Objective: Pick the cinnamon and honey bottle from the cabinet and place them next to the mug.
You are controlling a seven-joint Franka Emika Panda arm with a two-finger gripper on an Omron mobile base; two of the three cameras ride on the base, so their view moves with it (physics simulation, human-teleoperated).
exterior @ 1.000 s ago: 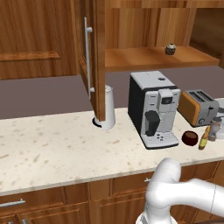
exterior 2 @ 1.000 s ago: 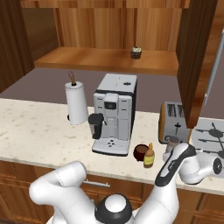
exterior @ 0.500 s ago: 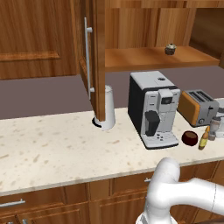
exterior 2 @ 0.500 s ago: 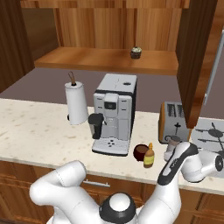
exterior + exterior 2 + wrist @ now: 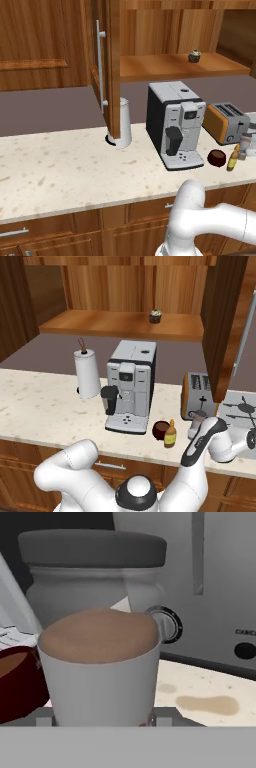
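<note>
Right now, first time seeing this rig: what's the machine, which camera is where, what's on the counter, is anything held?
It is a white robot arm on a driving base, in a rendered kitchen. Two pictures come from cameras on the base, behind the arm to its left and right, looking over the counter. The third comes from a camera on the hand, looking along the end effector.

On the counter: a paper towel roll, a coffee machine, a toaster, a dark red-brown mug and the honey bottle right beside it. The open cabinet above holds a small cupcake in a dark wrapper.

The end effector is shut on the cinnamon, the grey shaker with a brown top, in front of the toaster near the mug.
</note>
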